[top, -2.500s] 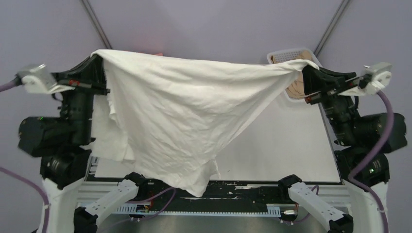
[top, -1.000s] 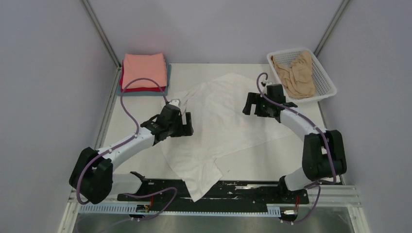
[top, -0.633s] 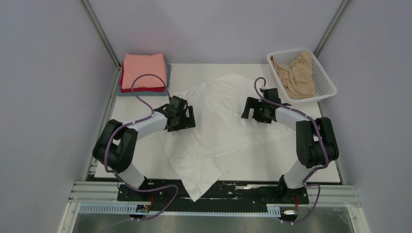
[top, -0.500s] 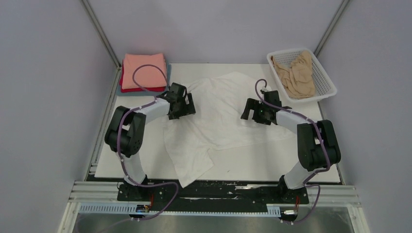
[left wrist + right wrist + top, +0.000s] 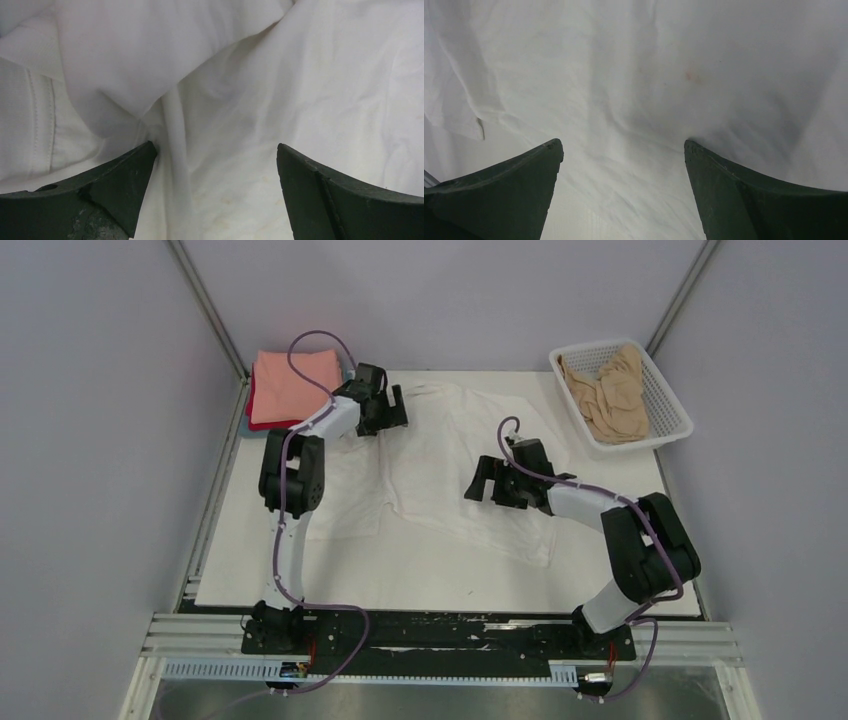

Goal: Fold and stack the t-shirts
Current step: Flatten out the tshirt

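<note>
A white t-shirt (image 5: pixel 440 455) lies spread and creased across the middle of the table. My left gripper (image 5: pixel 392 412) is open over its far left part, next to the folded stack. In the left wrist view the gripper (image 5: pixel 215 147) is wide open just above the rumpled white cloth (image 5: pixel 300 75). My right gripper (image 5: pixel 487 490) is open over the shirt's middle. Its wrist view shows the gripper (image 5: pixel 622 143) spread over smooth white fabric (image 5: pixel 624 65). A folded salmon-pink t-shirt (image 5: pixel 295 380) tops a stack at the back left, with a red one (image 5: pixel 262 424) beneath.
A white mesh basket (image 5: pixel 668 392) stands at the back right corner and holds a crumpled tan t-shirt (image 5: pixel 610 390). The white table top (image 5: pixel 450 585) shows bare in front of the shirt. Grey walls close in on both sides and the back.
The white shirt, earlier lying diagonally with a tail over the front edge, now lies farther back, wholly on the table. The left gripper moved back beside the stack; the right moved leftward and nearer.
</note>
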### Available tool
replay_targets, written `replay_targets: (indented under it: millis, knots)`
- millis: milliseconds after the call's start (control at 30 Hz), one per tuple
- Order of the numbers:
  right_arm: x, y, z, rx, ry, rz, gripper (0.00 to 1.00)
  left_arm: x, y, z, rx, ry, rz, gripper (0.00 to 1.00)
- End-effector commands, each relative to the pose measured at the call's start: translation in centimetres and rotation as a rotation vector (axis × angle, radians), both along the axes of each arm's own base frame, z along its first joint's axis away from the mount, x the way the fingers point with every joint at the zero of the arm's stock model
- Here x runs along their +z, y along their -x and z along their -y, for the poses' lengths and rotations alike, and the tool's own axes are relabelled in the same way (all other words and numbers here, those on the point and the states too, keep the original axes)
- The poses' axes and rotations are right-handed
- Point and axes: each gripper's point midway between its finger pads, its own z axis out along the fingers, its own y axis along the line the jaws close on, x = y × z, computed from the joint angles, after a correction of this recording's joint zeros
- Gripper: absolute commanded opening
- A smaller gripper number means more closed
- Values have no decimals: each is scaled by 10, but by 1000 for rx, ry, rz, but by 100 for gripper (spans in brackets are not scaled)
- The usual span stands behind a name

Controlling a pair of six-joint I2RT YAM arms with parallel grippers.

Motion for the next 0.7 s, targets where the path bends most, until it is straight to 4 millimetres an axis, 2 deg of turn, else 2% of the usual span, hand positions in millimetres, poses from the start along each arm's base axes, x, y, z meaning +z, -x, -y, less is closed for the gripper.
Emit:
replay_targets:
  millis: [0, 67, 100, 133, 167, 200, 233, 267, 300, 333, 367, 400, 433, 467, 500, 533, 567, 600, 633, 667]
  knots:
    - [-30, 8, 36, -114, 179, -109, 100, -9, 34, -3, -35, -2, -93, 100]
    - [-22, 5, 43, -122, 222, -96, 100, 10, 36, -5, -35, 1, -70, 100]
    - [-13, 2, 43, -118, 217, -69, 100, 30, 36, -4, -44, 10, -36, 100]
    - [-2, 0, 40, -106, 201, -41, 100, 37, 40, -3, -53, 19, -28, 100]
    - [12, -2, 36, -94, 179, -6, 100, 66, 40, -2, -65, 35, 32, 100]
    - [24, -3, 35, -90, 165, 26, 100, 72, 45, -3, -71, 37, 43, 100]
    - [39, -4, 35, -99, 152, 62, 100, 107, 48, -2, -77, 52, 118, 100]
    - [56, -4, 37, -112, 139, 109, 100, 109, 57, -7, -69, 40, 127, 100]
    - [66, -3, 40, -126, 136, 137, 100, 140, 67, -10, -62, 50, 188, 100]
    - [77, -1, 45, -152, 137, 170, 100, 132, 81, -18, -39, 25, 178, 100]
    - [86, 2, 54, -192, 146, 200, 100, 163, 94, -24, -15, 39, 242, 100]
    - [88, 8, 65, -233, 163, 218, 100, 145, 111, -38, 27, 2, 212, 100]
    - [94, 13, 76, -275, 170, 245, 100, 169, 126, -47, 82, 31, 259, 100]
    - [98, 19, 84, -306, 174, 268, 100, 160, 151, -68, 149, -10, 248, 100]
    - [99, 26, 91, -327, 176, 285, 100, 135, 172, -79, 205, -22, 190, 100]
    - [99, 33, 96, -341, 173, 302, 100, 142, 190, -95, 293, -22, 206, 100]
    - [100, 38, 101, -350, 168, 318, 100, 115, 211, -107, 328, -58, 146, 100]
    - [100, 44, 104, -356, 162, 333, 100, 116, 229, -119, 396, -57, 145, 100]
    - [100, 48, 106, -363, 158, 343, 100, 91, 249, -130, 432, -90, 87, 100]
    - [99, 52, 109, -370, 154, 352, 100, 88, 266, -143, 514, -100, 67, 100]
